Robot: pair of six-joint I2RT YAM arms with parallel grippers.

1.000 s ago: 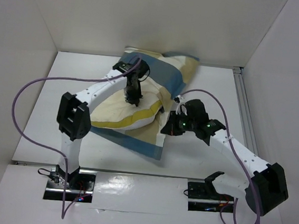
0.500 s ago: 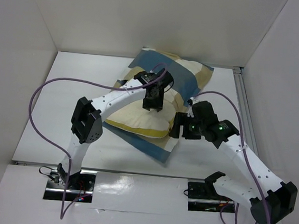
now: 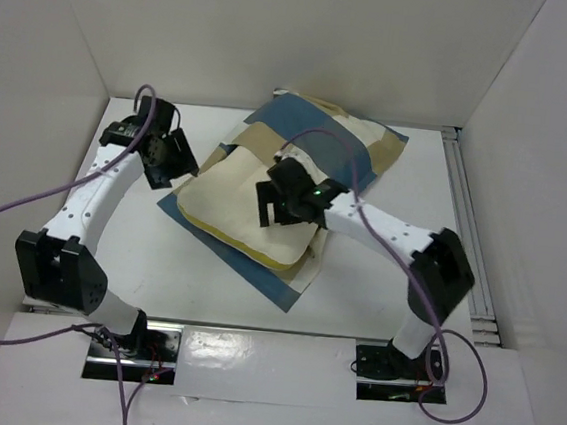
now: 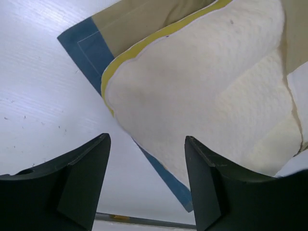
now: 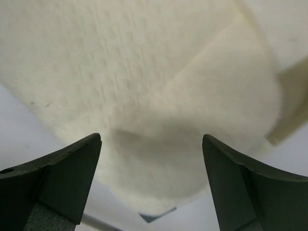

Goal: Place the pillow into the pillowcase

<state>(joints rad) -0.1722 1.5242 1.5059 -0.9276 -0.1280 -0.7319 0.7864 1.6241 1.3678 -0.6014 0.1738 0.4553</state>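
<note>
Pillow (image 3: 234,203) sits right beneath your right hand (image 3: 276,204), whose fingers are spread wide and hold nothing. Your left hand (image 3: 176,158) gapes empty beside its left corner. It lies atop the checked pillowcase (image 3: 345,143) on the counter (image 3: 139,249).

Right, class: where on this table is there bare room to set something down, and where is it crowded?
Bare: near-left table, between left arm and pillowcase; right strip, between pillowcase and rail. Crowded: centre, with pillow, pillowcase, left claw beside, right claw above.

Bright even light, wrist foregrounds blurred.
</note>
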